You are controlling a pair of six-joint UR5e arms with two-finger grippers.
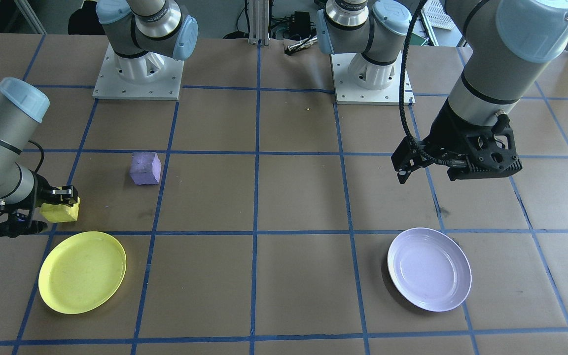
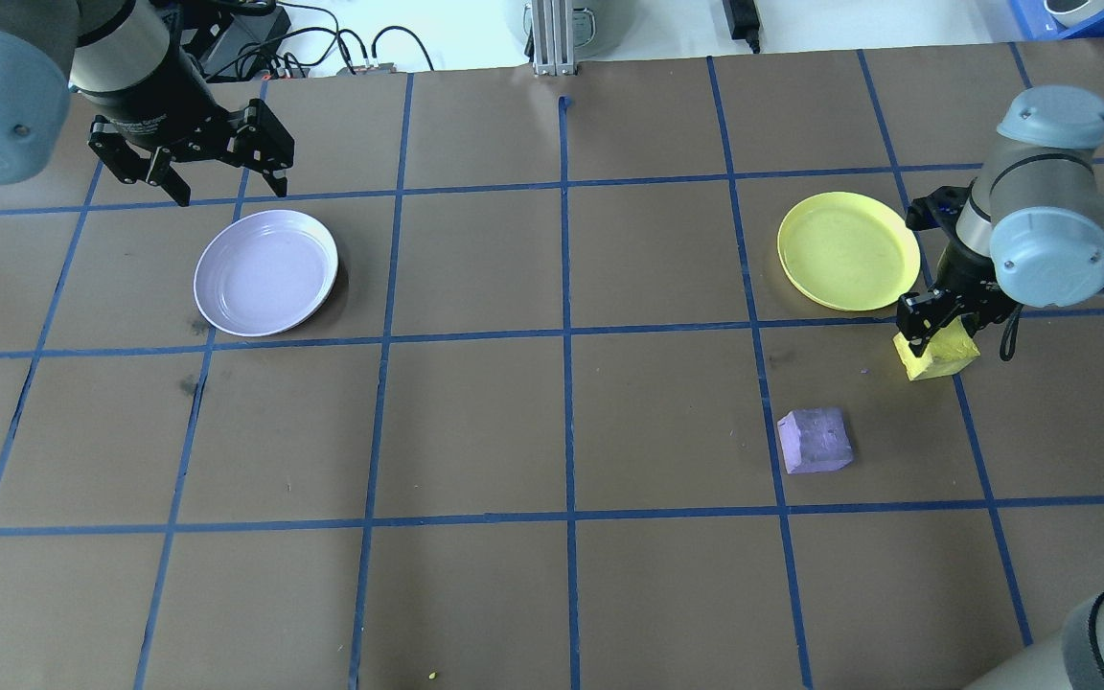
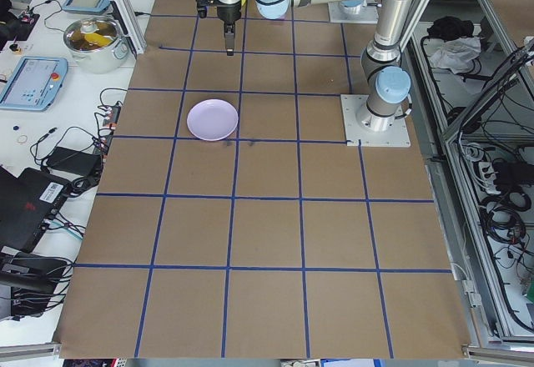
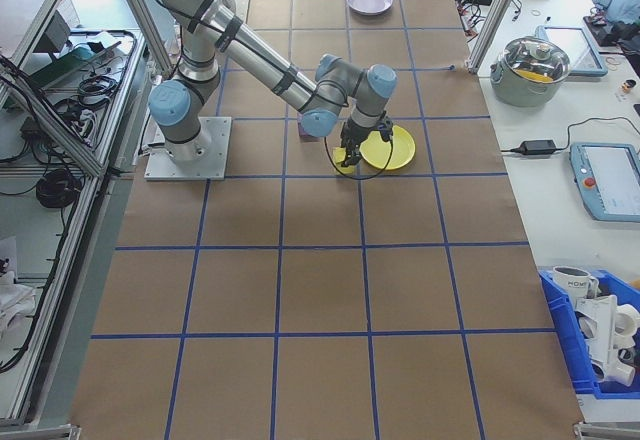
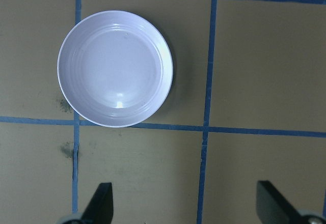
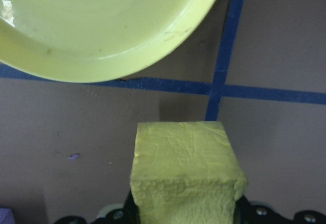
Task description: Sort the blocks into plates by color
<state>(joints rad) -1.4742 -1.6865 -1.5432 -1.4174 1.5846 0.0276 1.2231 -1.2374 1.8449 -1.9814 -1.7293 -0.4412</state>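
Yellow block [image 2: 937, 353] sits clamped in the right gripper's [image 2: 935, 331] jaws beside the yellow plate [image 2: 847, 251], probably for dropping there; the left gripper's [image 2: 212, 172] jaws hang wide above the lavender plate [image 2: 265, 272].

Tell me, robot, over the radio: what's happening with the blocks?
Right gripper shut on yellow block, beside yellow plate. Left gripper open, above lavender plate. Purple block on table. Nothing in the way.

Brown table [image 3: 267, 233] gridded with blue tape (aluminium frame posts [image 4: 492, 15] alongside)
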